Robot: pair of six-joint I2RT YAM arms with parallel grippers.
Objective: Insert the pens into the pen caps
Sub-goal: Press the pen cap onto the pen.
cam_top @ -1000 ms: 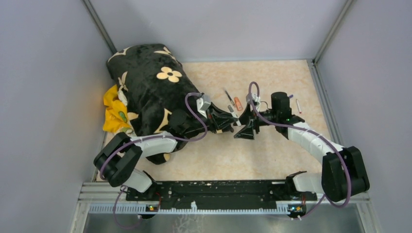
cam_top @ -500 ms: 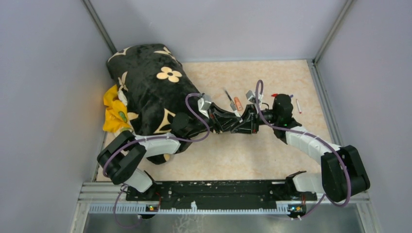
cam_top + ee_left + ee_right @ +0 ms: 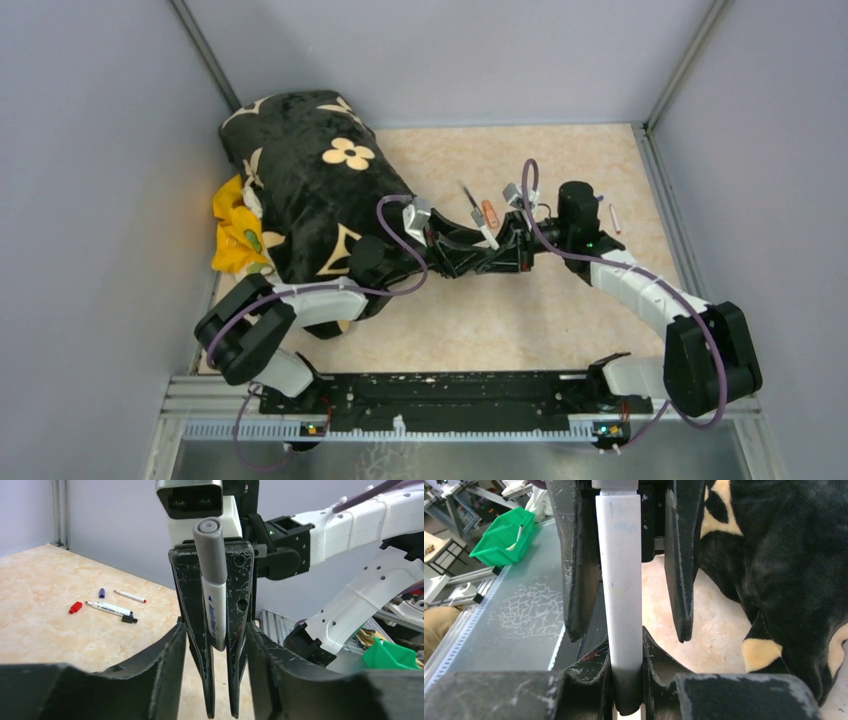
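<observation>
White marker (image 3: 212, 587) is held clamped in the right gripper (image 3: 624, 645), clear of the table (image 3: 40, 580); left gripper (image 3: 215, 632) is set half-wide, jaws either side of the barrel, not touching; long axis is judged roughly upright, crosswise to both claws, grey end (image 3: 208, 530) uppermost; red cap (image 3: 75, 607) is noted nearer the right arm.

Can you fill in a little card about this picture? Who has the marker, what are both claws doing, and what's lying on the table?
Held thing: grey-capped white marker, upright
Holder: right gripper, shut on the barrel
Other arm: left gripper, open, its fingers either side of the marker, not clamping it
Loose caps on the table: red cap, blue cap
Loose pens: thin pen with red tip, white marker with black end, orange marker
Left side: black flowered blanket
</observation>
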